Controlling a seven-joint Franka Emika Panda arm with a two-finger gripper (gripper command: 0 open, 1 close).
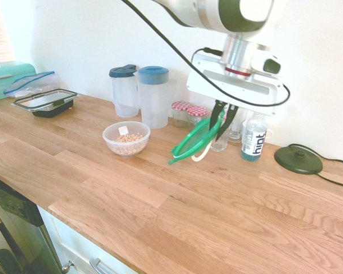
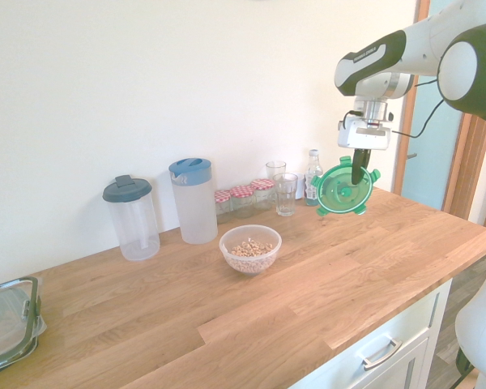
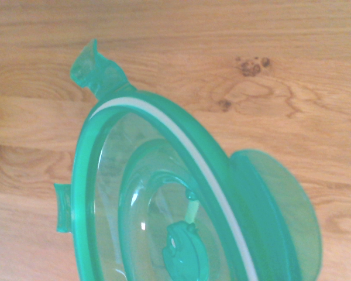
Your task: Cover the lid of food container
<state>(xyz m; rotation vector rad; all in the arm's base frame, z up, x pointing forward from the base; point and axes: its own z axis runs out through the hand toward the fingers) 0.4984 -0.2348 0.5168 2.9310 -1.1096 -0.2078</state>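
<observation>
**Lid lifted, container uncovered**

Gripper (image 1: 223, 121) clamped on rim of green lid (image 1: 193, 142); lid hangs tilted, clear of wooden counter (image 1: 217, 205). Food container (image 1: 126, 138) w/ cereal sits open on counter, apart from lid, in front of pitchers (image 1: 153, 96).
</observation>
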